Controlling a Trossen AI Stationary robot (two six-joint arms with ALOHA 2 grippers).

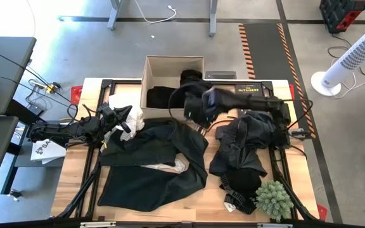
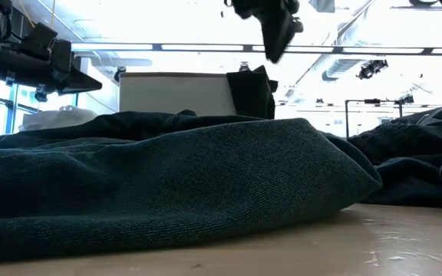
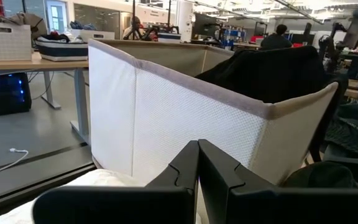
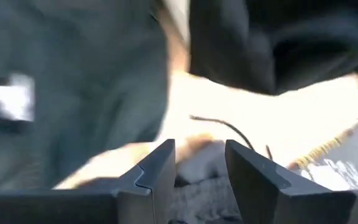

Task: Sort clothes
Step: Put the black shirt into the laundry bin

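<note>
A large black garment (image 1: 151,164) lies spread on the table's near left; it fills the low view (image 2: 167,176). A white garment (image 1: 130,117) lies bunched at the far left, and more white cloth (image 1: 163,166) shows on the black one. A black heap (image 1: 246,142) lies at the right. A black garment (image 1: 192,79) hangs over the rim of the beige box (image 1: 173,82); it also shows in the left wrist view (image 3: 272,74). My left gripper (image 3: 197,165) is shut with nothing between its fingers, over the white garment and facing the box. My right gripper (image 4: 201,162) is open and empty, high over the box's near right corner (image 1: 192,109).
A black book (image 1: 246,88) lies at the far right by the box. A small green plant (image 1: 273,199) stands at the near right corner. A thin dark cord (image 4: 229,127) lies on bare wood below my right gripper. People show in the room beyond.
</note>
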